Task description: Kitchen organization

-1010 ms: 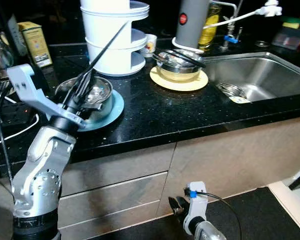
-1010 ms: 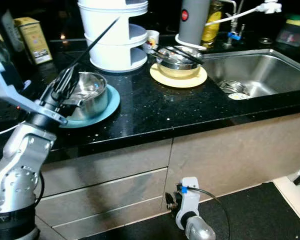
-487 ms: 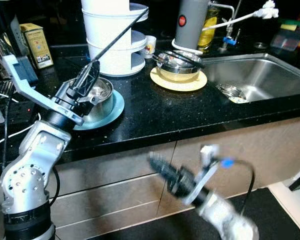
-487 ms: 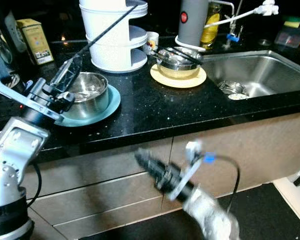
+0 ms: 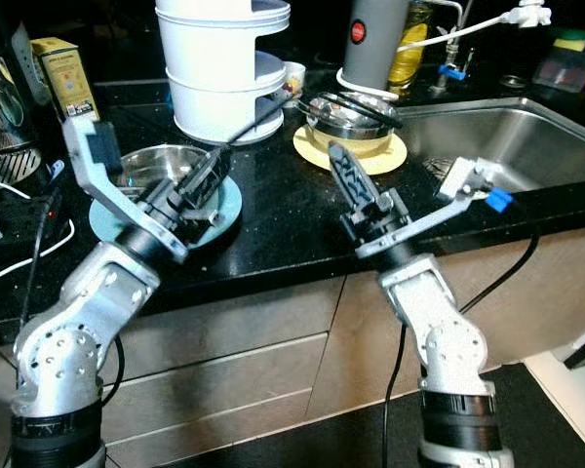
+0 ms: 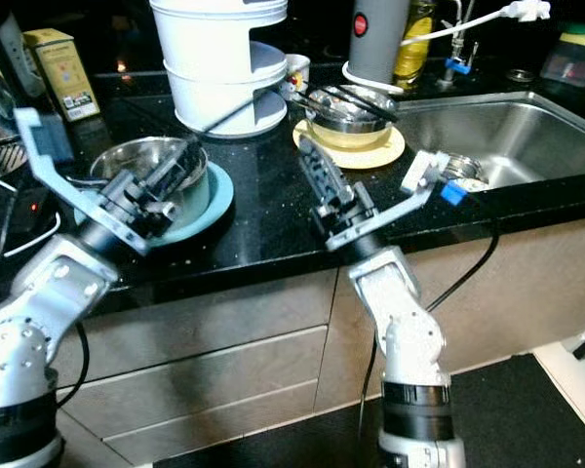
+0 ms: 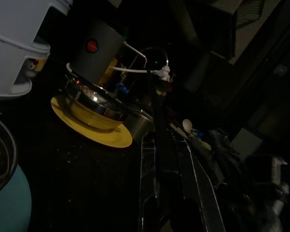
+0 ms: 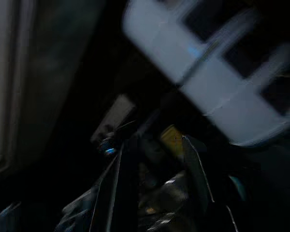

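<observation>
Since a second ago the right arm has swung up from beside the drawer fronts, and its right pincer (image 5: 343, 168) now stands above the front of the black table (image 5: 292, 219), fingers pointing up and back toward the yellow plate. Over the same second the left arm has shifted a little and turned, so the left pincer (image 5: 210, 175) now lies nearly level over the near rim of the teal plate (image 5: 226, 203).

Nearest are the pale drawer fronts (image 5: 224, 361) under the table edge, with both silver arms rising before them. Whether the left pincer is wide or narrow cannot be told from the head views, and its wrist view is too dark to settle it. The right pincer's fingers (image 8: 195, 166) stand slightly apart in its blurred wrist view, with nothing seen between them.

On the table's left part a steel bowl (image 5: 161, 164) sits on the teal plate, just behind the left pincer. Toward the middle, a yellow plate (image 5: 351, 156) carries a yellow bowl with a steel bowl (image 5: 346, 112) nested in it and dark utensils laid across. To the right lies the steel sink (image 5: 507, 146).

Farther back stands a white tiered container (image 5: 224, 68), a small cup (image 5: 292, 83) beside it, a grey cylinder with a red button (image 5: 370, 39), and a yellow box (image 5: 63, 78) at far left.
</observation>
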`<state>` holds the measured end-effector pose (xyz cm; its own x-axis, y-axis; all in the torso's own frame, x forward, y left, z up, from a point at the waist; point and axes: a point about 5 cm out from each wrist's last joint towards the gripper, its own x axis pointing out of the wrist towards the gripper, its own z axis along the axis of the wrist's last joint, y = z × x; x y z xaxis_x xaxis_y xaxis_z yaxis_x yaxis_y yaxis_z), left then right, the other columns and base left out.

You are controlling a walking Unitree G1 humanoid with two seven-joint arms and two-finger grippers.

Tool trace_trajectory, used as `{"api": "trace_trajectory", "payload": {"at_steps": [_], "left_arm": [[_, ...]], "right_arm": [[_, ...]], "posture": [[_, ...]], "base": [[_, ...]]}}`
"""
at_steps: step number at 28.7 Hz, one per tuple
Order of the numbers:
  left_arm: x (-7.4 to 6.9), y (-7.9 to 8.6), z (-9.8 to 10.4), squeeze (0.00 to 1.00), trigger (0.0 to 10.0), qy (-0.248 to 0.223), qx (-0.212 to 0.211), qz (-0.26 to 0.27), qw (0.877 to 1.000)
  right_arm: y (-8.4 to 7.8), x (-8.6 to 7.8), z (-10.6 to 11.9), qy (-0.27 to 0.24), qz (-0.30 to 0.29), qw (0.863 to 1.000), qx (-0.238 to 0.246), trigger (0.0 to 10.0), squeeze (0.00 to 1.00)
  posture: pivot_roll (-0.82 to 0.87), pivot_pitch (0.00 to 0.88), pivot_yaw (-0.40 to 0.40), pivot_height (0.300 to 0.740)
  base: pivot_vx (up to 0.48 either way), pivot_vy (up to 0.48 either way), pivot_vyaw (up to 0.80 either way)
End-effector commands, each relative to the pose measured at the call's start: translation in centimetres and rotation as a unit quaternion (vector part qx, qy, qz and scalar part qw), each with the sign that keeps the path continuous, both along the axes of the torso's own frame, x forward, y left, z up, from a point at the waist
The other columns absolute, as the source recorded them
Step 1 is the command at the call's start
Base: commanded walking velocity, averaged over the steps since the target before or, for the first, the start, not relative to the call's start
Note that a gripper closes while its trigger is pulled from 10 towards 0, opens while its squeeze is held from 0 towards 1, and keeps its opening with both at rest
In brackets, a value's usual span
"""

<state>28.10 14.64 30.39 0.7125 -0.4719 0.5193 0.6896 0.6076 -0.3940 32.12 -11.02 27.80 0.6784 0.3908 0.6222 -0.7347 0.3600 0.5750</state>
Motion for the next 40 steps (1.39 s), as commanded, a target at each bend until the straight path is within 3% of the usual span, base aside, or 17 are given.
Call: {"api": "trace_trajectory", "payload": {"at_steps": [1,2,8,13,14,21,26,27,29,30,32,33,40], "left_arm": [[-0.2,-0.5,-0.5,0.00,0.0,0.007,0.005,-0.009,1.000],[-0.2,-0.7,-0.4,0.00,0.0,0.008,0.000,-0.014,1.000],[-0.3,-0.9,-0.3,0.00,0.0,0.011,-0.010,-0.023,1.000],[-0.8,-1.5,-1.0,0.00,0.0,0.031,-0.011,-0.057,0.998],[-0.9,-1.8,-1.2,0.00,0.0,0.036,-0.007,-0.065,0.997],[-2.0,-2.5,-2.6,0.00,0.0,0.063,0.014,-0.103,0.993],[-2.0,-2.2,-2.6,0.00,0.0,0.066,0.013,-0.097,0.993],[-2.0,-2.2,-2.6,0.00,0.0,0.066,0.014,-0.097,0.993],[-2.0,-2.2,-2.6,0.00,0.0,0.066,0.014,-0.097,0.993],[-2.0,-2.2,-2.7,0.00,0.0,0.067,0.014,-0.097,0.993],[-2.0,-2.2,-2.7,0.00,0.0,0.067,0.014,-0.097,0.993],[-1.9,-2.1,-2.7,0.00,0.0,0.068,0.015,-0.096,0.993],[-1.9,-2.0,-2.9,0.00,0.0,0.072,0.015,-0.096,0.993]], "right_arm": [[-0.5,0.6,0.0,0.038,-0.013,0.999,0.021,10.0,0.00],[-0.4,0.7,-0.1,0.052,-0.004,0.998,0.024,10.0,1.00],[0.2,0.4,0.1,0.071,0.038,0.995,0.053,10.0,1.00],[1.5,-0.4,1.6,0.065,0.113,0.987,0.099,10.0,1.00],[1.6,-0.5,1.7,0.067,0.117,0.986,0.100,10.0,0.00],[2.1,-0.5,1.6,0.081,0.125,0.986,0.072,10.0,0.00],[2.4,-0.6,1.5,0.090,0.136,0.984,0.071,9.8,0.00],[2.4,-0.6,1.5,0.092,0.137,0.984,0.071,5.9,0.00],[2.4,-0.6,1.5,0.092,0.137,0.984,0.071,5.9,0.00],[2.4,-0.6,1.5,0.093,0.137,0.983,0.072,1.6,0.00],[2.4,-0.6,1.5,0.093,0.137,0.983,0.072,1.6,0.00],[2.4,-0.6,1.5,0.093,0.139,0.983,0.073,0.0,0.00],[2.4,-0.7,1.4,0.090,0.138,0.984,0.074,0.0,0.00]], "posture": [[-0.07,0.145,-0.033,0.740],[-0.07,0.145,-0.033,0.740],[-0.07,0.147,-0.035,0.740],[-0.07,0.149,-0.034,0.740],[-0.07,0.149,-0.034,0.740],[-0.07,0.137,-0.039,0.740],[-0.06,0.133,-0.041,0.740],[-0.06,0.133,-0.041,0.740],[-0.06,0.133,-0.041,0.740],[-0.06,0.133,-0.041,0.740],[-0.06,0.133,-0.041,0.740],[-0.06,0.133,-0.041,0.740],[-0.06,0.126,-0.039,0.740]], "base": [[0.000,0.000,0.00],[0.000,0.000,0.00],[0.000,0.000,0.00],[0.000,0.000,0.00],[0.000,0.000,0.00],[0.000,0.000,0.00],[0.000,0.000,0.00],[0.000,0.000,0.00],[0.000,0.000,0.00],[0.000,0.000,0.00],[0.000,0.000,0.00],[0.000,0.000,0.00],[0.000,0.000,0.00]]}}
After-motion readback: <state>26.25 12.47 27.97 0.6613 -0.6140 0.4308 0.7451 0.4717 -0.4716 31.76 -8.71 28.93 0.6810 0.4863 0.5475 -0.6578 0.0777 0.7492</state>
